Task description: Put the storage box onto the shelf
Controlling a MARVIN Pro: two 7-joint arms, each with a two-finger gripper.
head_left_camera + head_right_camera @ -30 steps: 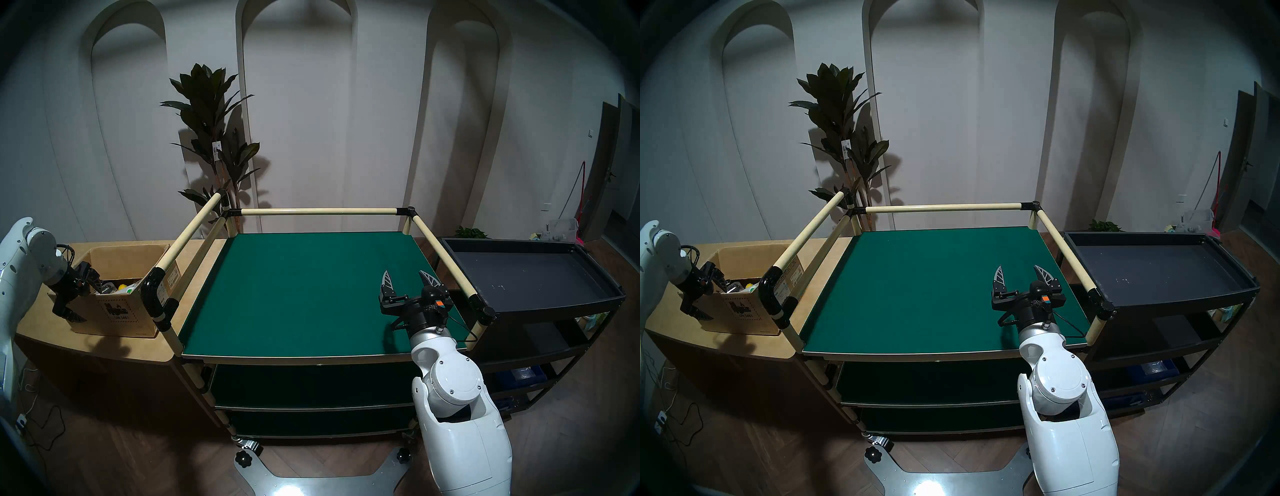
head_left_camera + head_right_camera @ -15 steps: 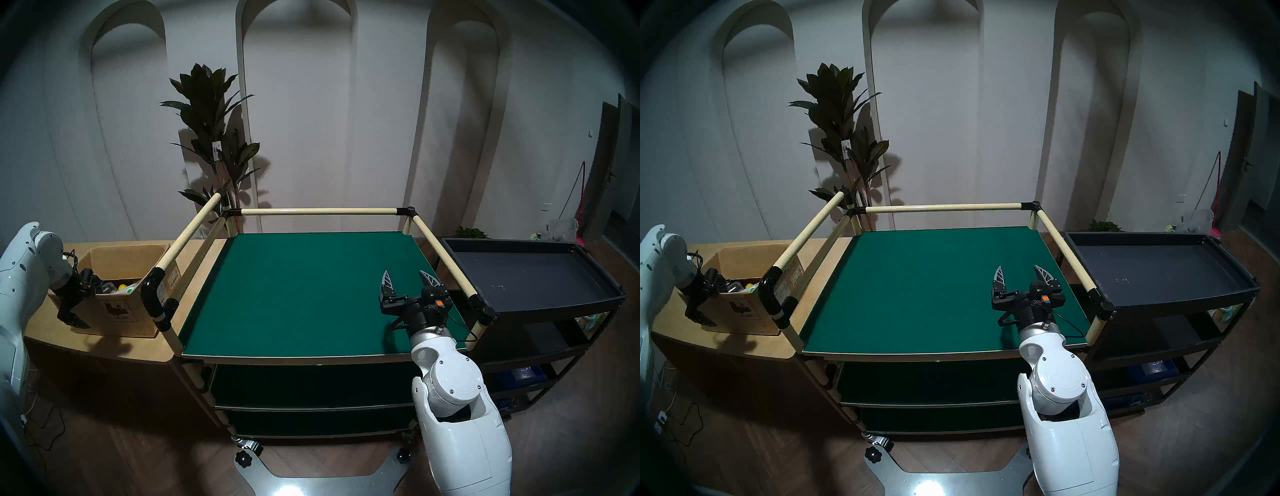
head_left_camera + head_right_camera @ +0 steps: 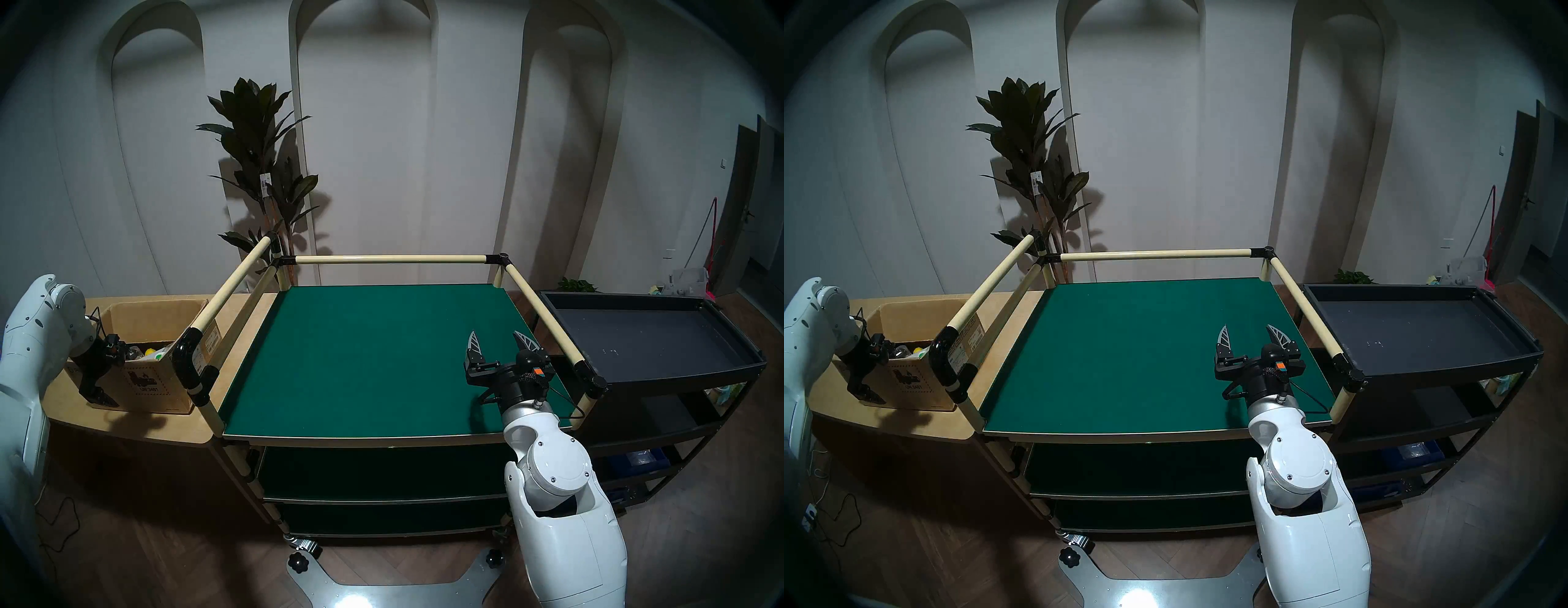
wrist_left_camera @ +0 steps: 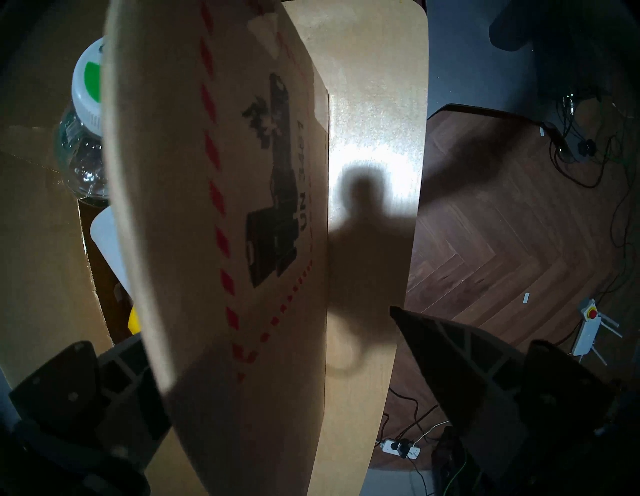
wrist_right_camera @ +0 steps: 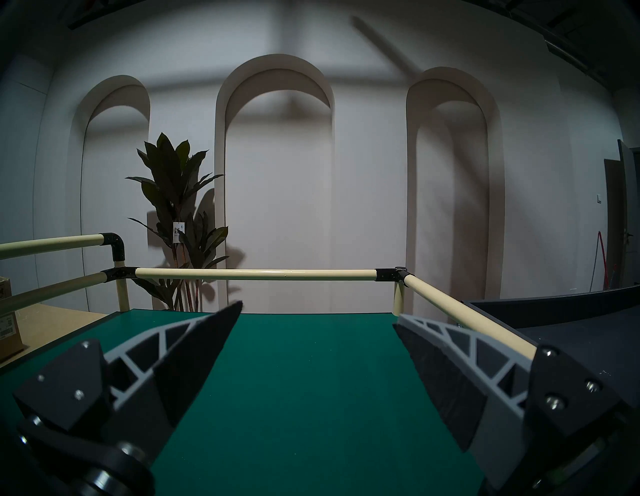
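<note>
Green felt top board of the shelf (image 3: 373,361) is bare, so nothing placed yet; lift, carry over the cream rail and set-down all remain. Storage box (image 3: 146,384) sits on the wooden worktop (image 3: 127,424) just left of the shelf, open-topped with items inside. Left gripper (image 4: 277,363) points steeply down, fingers spread wide and straddling the box's near wall, one finger inside, one outside, not clamped on it. Right gripper (image 3: 500,344) is parked roughly level above the shelf's right side, fingers released, holding nothing. Judgement: pre-grasp stage, box not lifted
</note>
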